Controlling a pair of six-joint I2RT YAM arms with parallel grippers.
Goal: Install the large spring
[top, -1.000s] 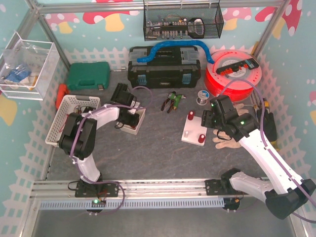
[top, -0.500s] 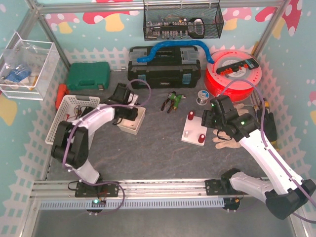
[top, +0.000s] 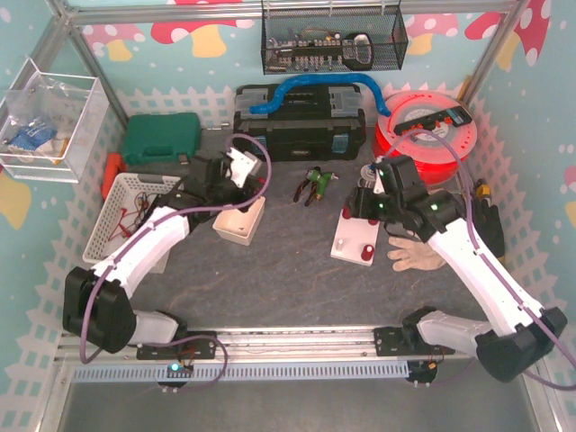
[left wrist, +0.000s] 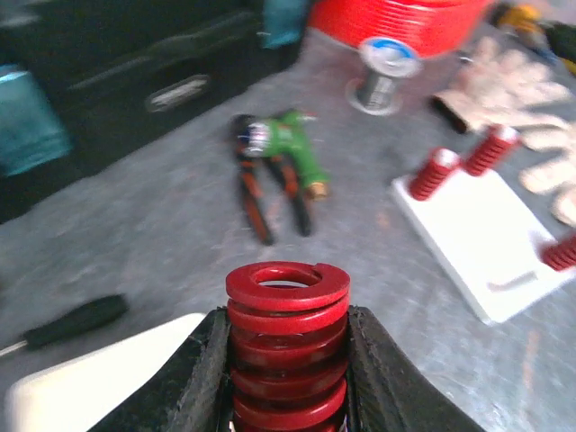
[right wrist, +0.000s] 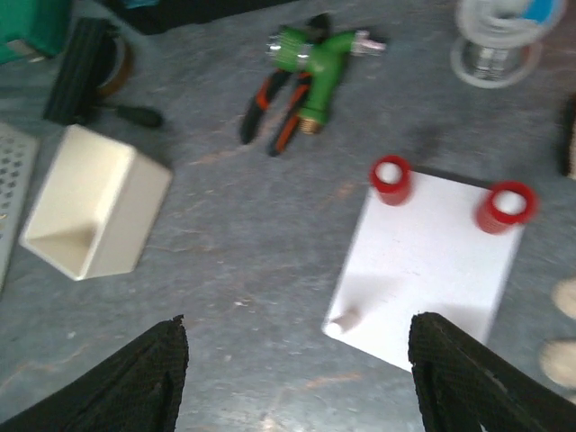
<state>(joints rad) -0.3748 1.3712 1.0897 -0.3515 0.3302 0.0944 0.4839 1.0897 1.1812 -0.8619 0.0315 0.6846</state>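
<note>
The large red spring (left wrist: 288,301) sits upright between the two black fingers (left wrist: 200,373) of the left claw (left wrist: 288,364), which is closed on its lower coils, with the top coils clear above the fingertips. In the top view the left claw (top: 236,171) hangs over the far edge of a cream bin (top: 241,222), left of centre on the grey tabletop (top: 270,279).

The white base plate (right wrist: 423,270) lies to the right, well apart from the spring. Two small red springs (right wrist: 391,175) stand at its far corners – the second one (right wrist: 507,205) further right – and a short bare peg (right wrist: 346,317) shows at its near-left corner. The left wrist view also catches a third red spring (left wrist: 562,252) at the plate's near edge.

The right claw (right wrist: 297,360) hovers above the plate's far edge, its fingers (right wrist: 135,378) spread wide and gripping nothing.

Green-and-orange pliers (top: 313,183) lie between bin and plate, towards the far side. A solder spool (top: 367,178) is just right of them – and a pale glove (top: 416,256) rests just beside the plate's right edge.
</note>
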